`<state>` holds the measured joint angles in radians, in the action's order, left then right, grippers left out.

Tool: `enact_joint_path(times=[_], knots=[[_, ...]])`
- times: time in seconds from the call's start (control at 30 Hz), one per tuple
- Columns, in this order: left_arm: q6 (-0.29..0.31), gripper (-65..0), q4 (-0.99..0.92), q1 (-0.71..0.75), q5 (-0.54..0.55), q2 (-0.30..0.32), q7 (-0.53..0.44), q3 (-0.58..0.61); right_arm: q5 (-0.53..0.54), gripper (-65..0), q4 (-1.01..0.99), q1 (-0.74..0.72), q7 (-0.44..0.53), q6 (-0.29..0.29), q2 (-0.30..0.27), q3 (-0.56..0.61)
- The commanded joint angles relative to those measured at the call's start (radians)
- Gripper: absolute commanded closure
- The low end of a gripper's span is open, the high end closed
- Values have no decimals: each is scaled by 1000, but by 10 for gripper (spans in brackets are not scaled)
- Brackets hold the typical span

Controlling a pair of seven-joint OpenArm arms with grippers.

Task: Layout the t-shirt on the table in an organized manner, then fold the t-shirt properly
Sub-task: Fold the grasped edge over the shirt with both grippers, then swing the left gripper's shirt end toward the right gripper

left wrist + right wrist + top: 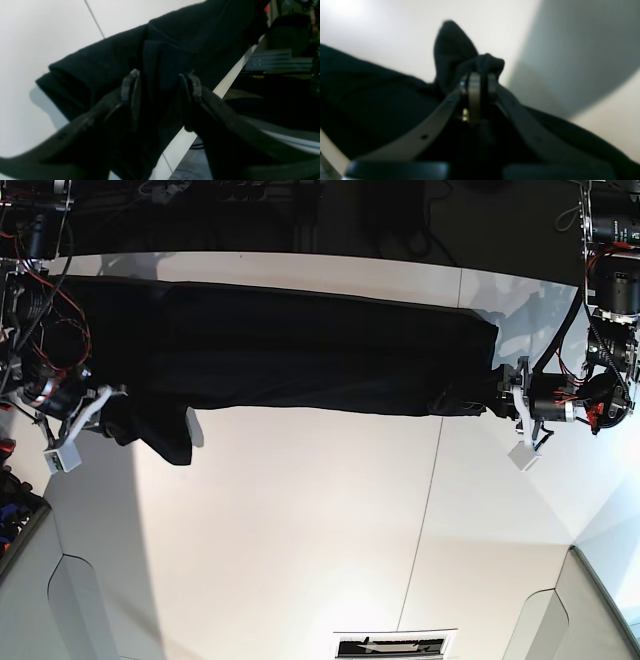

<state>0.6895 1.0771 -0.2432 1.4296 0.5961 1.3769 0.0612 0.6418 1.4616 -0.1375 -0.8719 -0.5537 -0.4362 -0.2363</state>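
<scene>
The black t-shirt (300, 360) lies stretched in a long band along the far side of the white table (300, 530). My left gripper (492, 398) is part open at its right end. In the left wrist view, the left gripper (161, 82) has a thick fold of the t-shirt (100, 65) filling the gap between its fingers, raised slightly off the table (37, 37). My right gripper (120, 408) is at the shirt's left end. The right wrist view shows the right gripper (480, 75) pinched shut on a bunched tip of the t-shirt (370, 100). No print is visible.
The table's far edge (300, 265) runs just behind the shirt, with dark equipment and cables beyond it. In the left wrist view the table edge (232, 80) passes close under the gripper. A dark seam (430, 480) crosses the tabletop, and a slotted panel (395, 645) sits at the near edge.
</scene>
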Motion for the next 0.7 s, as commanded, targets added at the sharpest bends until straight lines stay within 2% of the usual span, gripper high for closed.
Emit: enact_joint_path(times=[0.0, 0.3, 0.47, 0.5, 0.57, 0.6, 0.63, 0.67], knots=[[9, -279, 14, -22, 25, 25, -6, -8, 13, 0, 50, 28, 11, -6, -23, -31], [9, -279, 14, -23, 54, 72, 19, -9, 59, 0, 348, 370, 11, -8, -26, -295], [9, -279, 14, -19, 54, 72, 19, -9, 57, 0, 365, 435, 10, -8, -25, -330], [9, -279, 14, -18, 54, 72, 19, -9, 55, -72, 364, 435, 6, -8, -21, -329], [9, -280, 14, -16, 54, 72, 19, -9, 55, -312, 364, 434, 7, -7, -14, -329], [9, -280, 14, -13, 54, 72, 19, -9, 55, -401, 364, 435, 6, -7, -14, -329], [9, -280, 14, -10, 54, 72, 19, -10, 54, -455, 364, 435, 6, -7, -14, -329], [9, -280, 14, -6, 54, 72, 19, -11, 55, -451, 364, 435, 6, -7, -14, -329]])
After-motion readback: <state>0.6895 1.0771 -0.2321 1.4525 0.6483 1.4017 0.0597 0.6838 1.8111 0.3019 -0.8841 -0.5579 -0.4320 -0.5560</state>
